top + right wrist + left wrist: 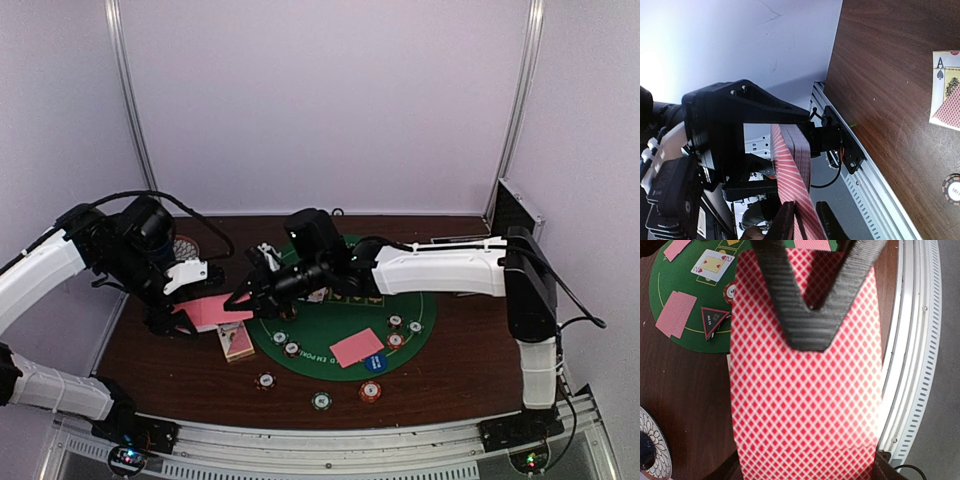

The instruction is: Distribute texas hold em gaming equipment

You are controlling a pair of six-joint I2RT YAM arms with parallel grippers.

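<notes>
Counter (pixel 450 370), brown wood: carries everything listed.
Mat (pixel 320 345), round green felt: holds one face-down pink-backed card (pixel 357 347) and striped chips (pixel 395 340) near its right rim. Three more chips (pixel 321 401) lie off it on the near counter.
Case (pixel 515 208), far right corner: contents hidden.
Deck (pixel 805 410), pink-backed: over the counter's left side, clamped in the left hand (pixel 807 337).
Right hand (pixel 806 206): fingers close on either side of the deck's edge; whether they pinch it, cannot tell.
Left wrist view only: face-up two of hearts (pixel 712 265) on the mat.
Right wrist view only: ace of spades (pixel 944 75) on the counter.
</notes>
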